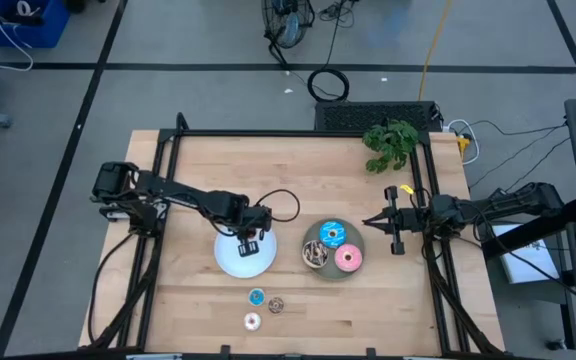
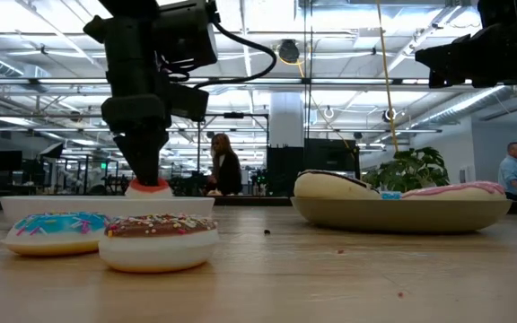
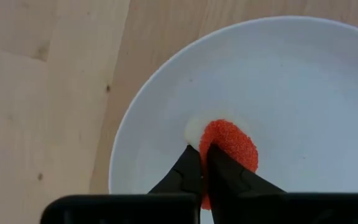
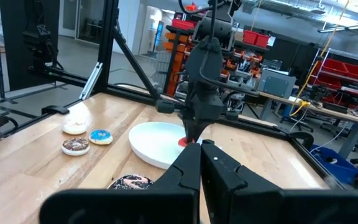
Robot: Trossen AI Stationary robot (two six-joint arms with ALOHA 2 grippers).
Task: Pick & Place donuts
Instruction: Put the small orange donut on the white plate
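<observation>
In the overhead view, the left arm reaches in from the left edge of the table (image 1: 198, 310) to the white plate (image 1: 230, 262) at centre, where the left gripper (image 1: 249, 243) stands over the plate's upper part. Its jaws are nearly together, pinched on the tiny red donut (image 3: 232, 144), which rests on the plate's floor. Below the plate, toward the bottom of the frame, three tiny donuts lie on bare wood: the blue (image 1: 257, 297), the brown (image 1: 276, 305) just to its right, and the white (image 1: 252, 321) lowest. Right of the white plate, a clear gap away, sits the grey plate (image 1: 313, 238) holding the three larger donuts: blue with sprinkles (image 1: 331, 235) at top, brown with sprinkles (image 1: 317, 254) at lower left, pink (image 1: 348, 258) at lower right. Farther right, the right gripper (image 1: 372, 223) hangs just beside the grey plate's right rim, its jaws closed on nothing. A green plant (image 1: 391, 145) lies at the table's upper right corner.
</observation>
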